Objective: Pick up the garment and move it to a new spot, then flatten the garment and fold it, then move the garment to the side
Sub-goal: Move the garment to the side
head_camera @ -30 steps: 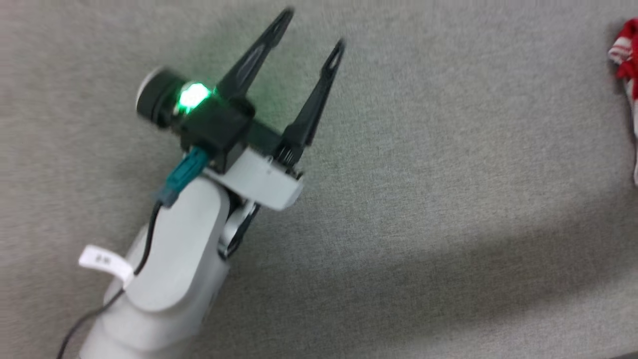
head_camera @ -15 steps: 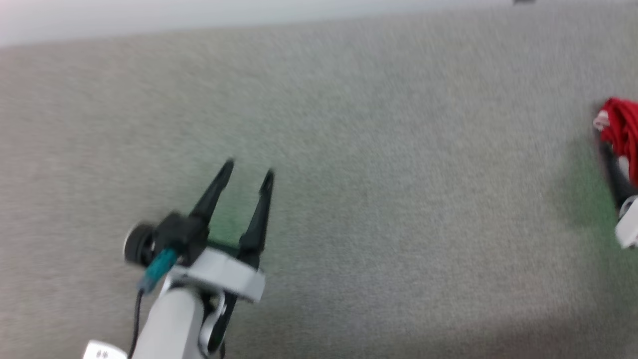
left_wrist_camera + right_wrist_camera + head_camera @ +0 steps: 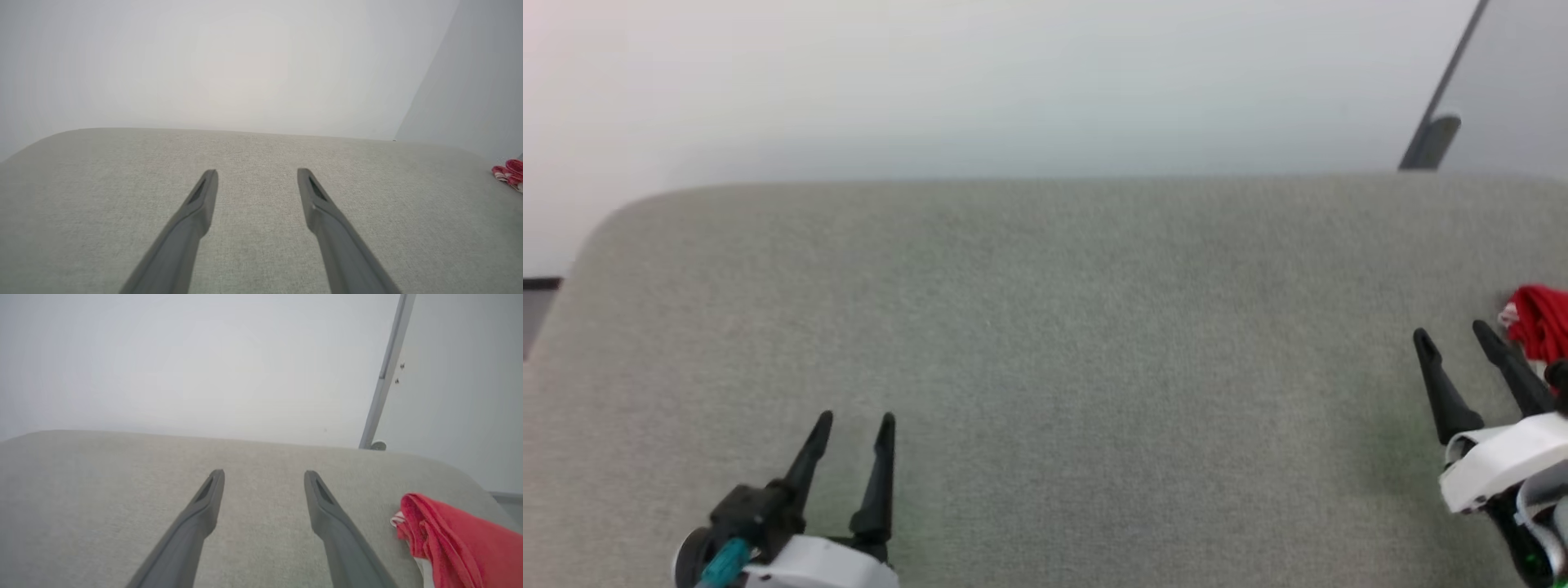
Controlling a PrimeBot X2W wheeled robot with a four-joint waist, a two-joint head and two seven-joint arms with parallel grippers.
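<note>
Broadly, a plain pale wall [image 3: 1013, 82] backs the scene, with a slim grey upright strip [image 3: 1445, 90] at its right, perhaps a door frame. Below it spreads the grey fabric surface [image 3: 1094, 327], wide, with rounded far corners. The left gripper [image 3: 855, 418] is over the front left, jaws spread and empty. The right gripper [image 3: 1450, 333] is at the far right, jaws likewise apart, holding nothing. The garment [image 3: 1539, 318] lies bunched, red with a little white, at the surface's right edge, just beside the right gripper's outer finger.
</note>
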